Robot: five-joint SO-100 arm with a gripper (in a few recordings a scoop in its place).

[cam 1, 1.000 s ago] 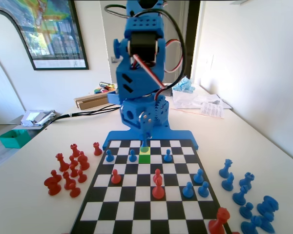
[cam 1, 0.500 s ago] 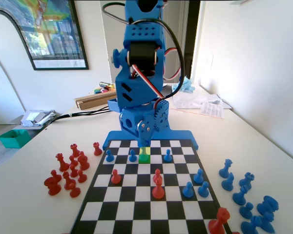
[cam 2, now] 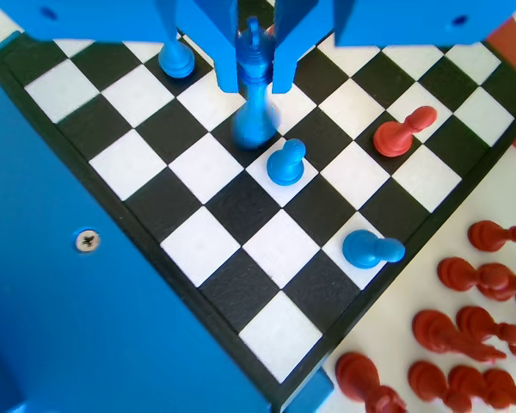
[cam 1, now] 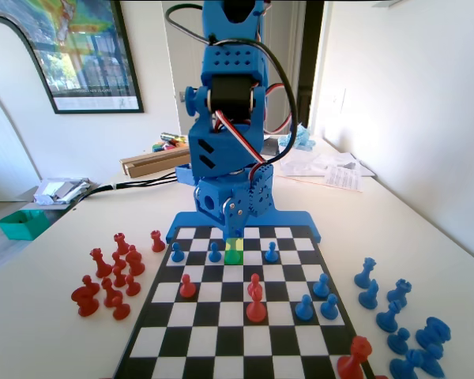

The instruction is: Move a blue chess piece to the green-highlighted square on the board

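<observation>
In the wrist view the slim blue chess piece [cam 2: 255, 95] with a pointed top stands upright between the two jaws of my gripper [cam 2: 255, 82]. The jaws sit close on its upper part, and its base hangs just above the board [cam 2: 279, 249]. In the fixed view my gripper [cam 1: 233, 229] hangs low at the far end of the board [cam 1: 231, 314]. It is just over the green-highlighted square [cam 1: 234, 255], which has nothing standing on it.
Blue pawns [cam 1: 214, 252] flank the green square in its row. Red pieces [cam 1: 255, 304] and more blue pawns [cam 1: 304, 308] stand mid-board. Captured red pieces [cam 1: 110, 276] lie left of the board and blue ones [cam 1: 395, 316] right. A blue pawn [cam 2: 285, 162] stands close below my gripper.
The arm has moved down slightly since a second ago, bringing the gripper closer to the board. The other pieces have not moved.
</observation>
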